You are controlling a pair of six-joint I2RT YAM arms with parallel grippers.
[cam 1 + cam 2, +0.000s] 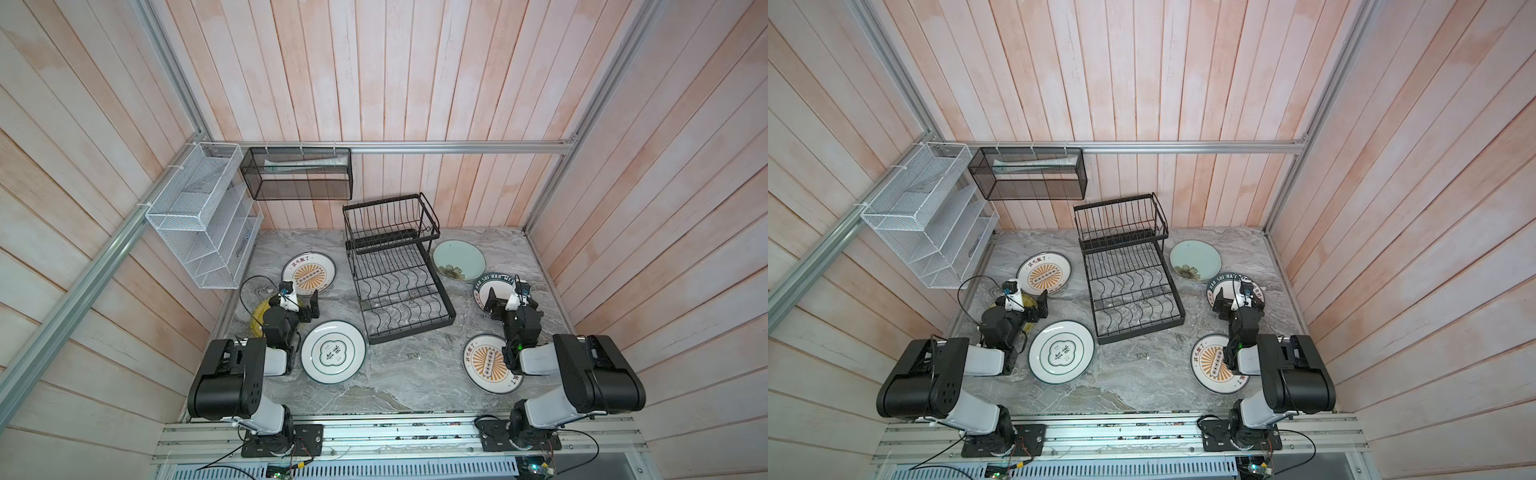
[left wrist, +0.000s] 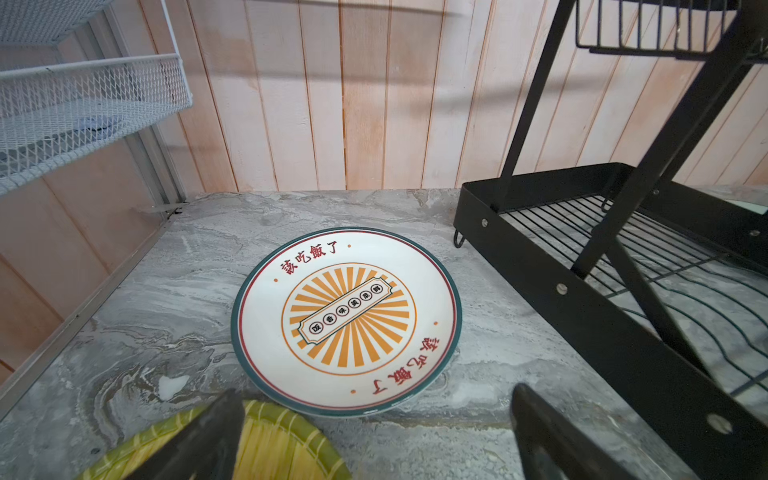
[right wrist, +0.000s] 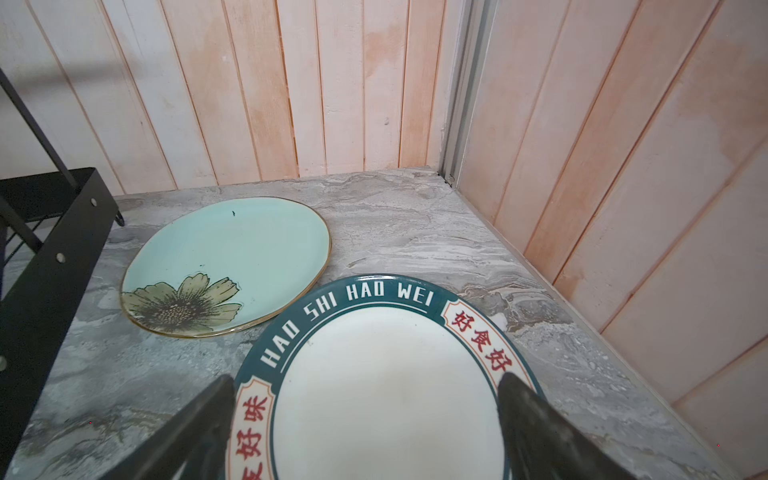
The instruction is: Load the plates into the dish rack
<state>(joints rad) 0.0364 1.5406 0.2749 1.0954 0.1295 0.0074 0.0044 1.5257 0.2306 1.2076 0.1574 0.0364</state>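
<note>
A grey marble-patterned bench forms the floor of a booth walled in pale, pink-washed wooden planks and framed by aluminium rails. A white mesh tiered shelf hangs from the left rail and a black mesh basket from the back rail. The dish rack stands slightly skewed at the middle of the bench's far edge, with its upper basket by the wall and its lower tray reaching toward the bench's centre. To the left of the rack lie the far sunburst plate, the yellow ribbed plate near the left edge and partly under the arm, and the green-ringed plate. To its right lie the mint floral plate, the dark-lettered plate just beside it, and the near sunburst plate. All six lie flat on the marble. The left gripper hangs with its jaws spread wide. In its wrist view one finger is over the yellow ribbed plate, the other is over bare marble beside the rack's tray, and the far sunburst plate is just ahead. The right gripper is likewise spread wide above the dark-lettered plate, and its fingers are well above the rim. They do not touch the plate.
</note>
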